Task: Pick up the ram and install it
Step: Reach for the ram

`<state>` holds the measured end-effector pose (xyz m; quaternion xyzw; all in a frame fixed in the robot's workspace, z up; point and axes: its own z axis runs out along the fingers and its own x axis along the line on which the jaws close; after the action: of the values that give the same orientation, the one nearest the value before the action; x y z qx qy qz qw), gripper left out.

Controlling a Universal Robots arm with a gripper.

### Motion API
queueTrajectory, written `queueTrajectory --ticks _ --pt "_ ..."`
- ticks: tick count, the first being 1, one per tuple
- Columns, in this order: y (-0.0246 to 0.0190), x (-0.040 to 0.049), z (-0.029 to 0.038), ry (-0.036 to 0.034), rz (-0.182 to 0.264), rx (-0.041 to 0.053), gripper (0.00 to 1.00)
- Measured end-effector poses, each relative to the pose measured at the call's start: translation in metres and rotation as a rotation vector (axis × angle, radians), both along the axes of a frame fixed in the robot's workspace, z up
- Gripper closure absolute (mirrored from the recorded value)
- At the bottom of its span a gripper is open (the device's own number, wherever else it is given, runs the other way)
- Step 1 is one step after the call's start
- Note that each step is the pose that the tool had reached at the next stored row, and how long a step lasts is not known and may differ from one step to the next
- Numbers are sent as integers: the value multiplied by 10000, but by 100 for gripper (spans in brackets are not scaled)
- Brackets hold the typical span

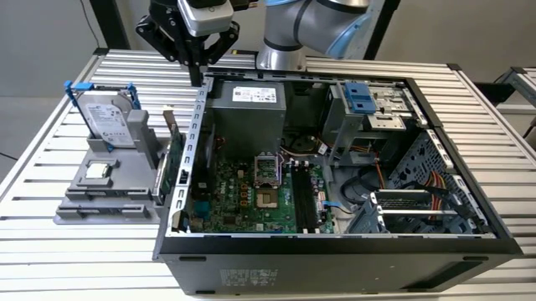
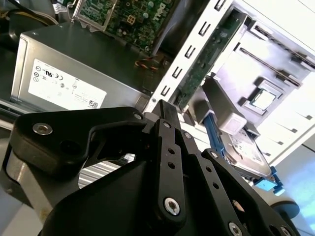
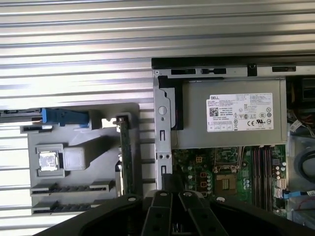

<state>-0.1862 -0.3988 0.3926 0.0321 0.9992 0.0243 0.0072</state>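
My gripper [image 1: 198, 79] hangs above the back corner of the open computer case [image 1: 335, 248], over the case wall on the exterior view's left. Its black fingers are shut, and I see nothing between them. In both wrist views the fingertips [image 2: 160, 105] [image 3: 165, 184] point down at that wall. The ram is hidden or out of view. The long black memory slots [image 1: 303, 199] [image 3: 263, 164] lie on the green motherboard [image 1: 238, 200], beside the processor socket.
A grey holder [image 1: 138, 128] [image 3: 93, 147] stands on the slatted table beside the case. It carries a silver hard drive [image 1: 109, 119] [image 2: 246, 152], a small chip [image 1: 99, 169] [image 3: 48, 161] and an upright green card [image 1: 173, 164] [image 3: 124, 157]. The grey power supply [image 1: 247, 113] [image 3: 231, 118] sits under the gripper's right.
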Motion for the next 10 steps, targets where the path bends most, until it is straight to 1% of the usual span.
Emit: queueTrajectory --ticks 10 --pt "0 -103 -1 4 0 0 100"
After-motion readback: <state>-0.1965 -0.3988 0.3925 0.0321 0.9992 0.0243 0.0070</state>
